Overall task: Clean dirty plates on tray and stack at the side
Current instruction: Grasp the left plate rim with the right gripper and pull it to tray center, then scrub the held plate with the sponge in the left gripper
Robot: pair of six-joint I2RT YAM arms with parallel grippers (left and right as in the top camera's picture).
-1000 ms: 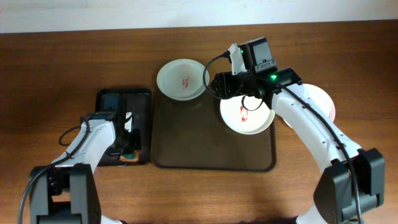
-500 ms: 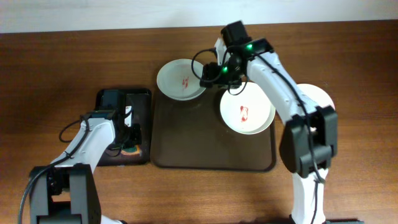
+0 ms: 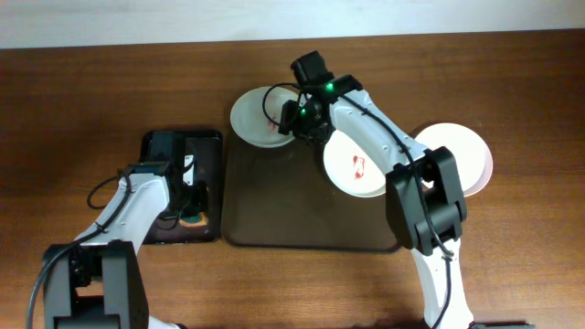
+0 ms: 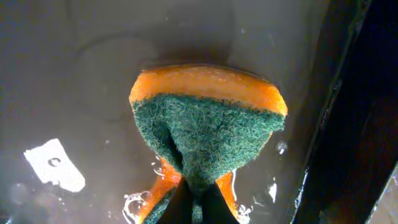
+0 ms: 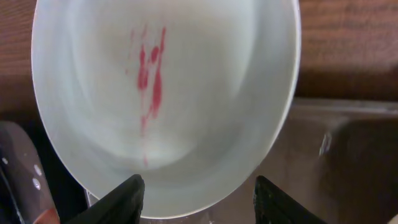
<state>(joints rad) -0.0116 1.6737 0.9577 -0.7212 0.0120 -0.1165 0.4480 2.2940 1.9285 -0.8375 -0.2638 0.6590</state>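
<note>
The brown wooden tabletop (image 3: 82, 91) holds a big dark tray (image 3: 274, 201) in the middle. A smaller black tray (image 3: 212, 183) lies just to its left. One white plate (image 3: 462, 151) sits on the wood by the big tray's right side.

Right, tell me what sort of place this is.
Likely a lab bench staged for dishwashing practice, not a real kitchen: a wooden table, a sauce-smeared plate on a brown tray, and a sponge pinched in the left gripper.
</note>
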